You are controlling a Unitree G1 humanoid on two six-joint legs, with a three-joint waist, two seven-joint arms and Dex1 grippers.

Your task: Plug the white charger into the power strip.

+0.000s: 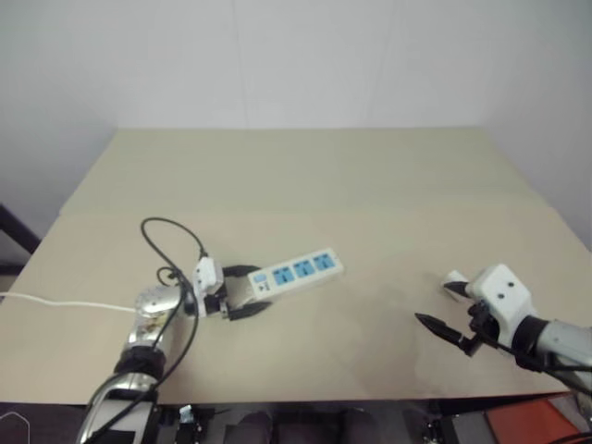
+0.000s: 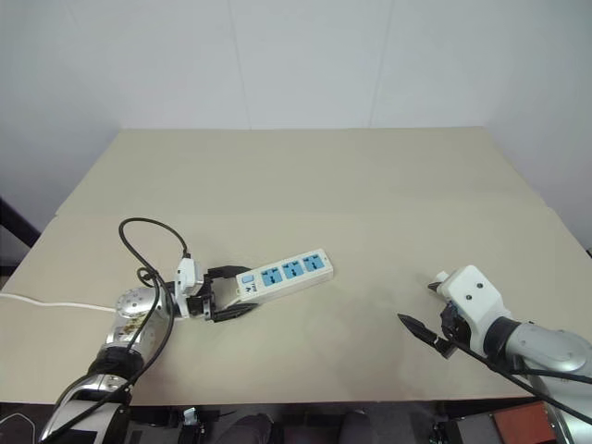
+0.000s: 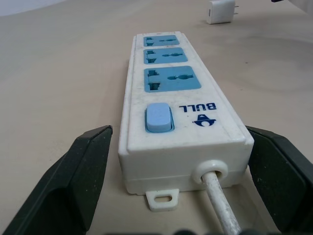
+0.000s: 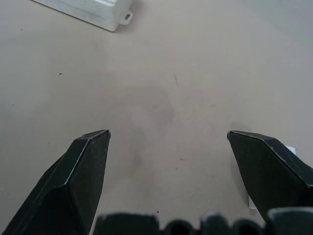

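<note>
Where right housing intrudes, white charger (image 1: 455, 282) seems half-hidden | power strip (image 1: 296, 272) cord cut off

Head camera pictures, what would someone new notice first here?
Most eye-catching is the power strip with three blue sockets, lying left of centre on the tan table. The left claw straddles its switch end, fingers open on either side with gaps showing. Over on the right, the open right claw hangs over bare table, the white charger lying right beside it.
</note>
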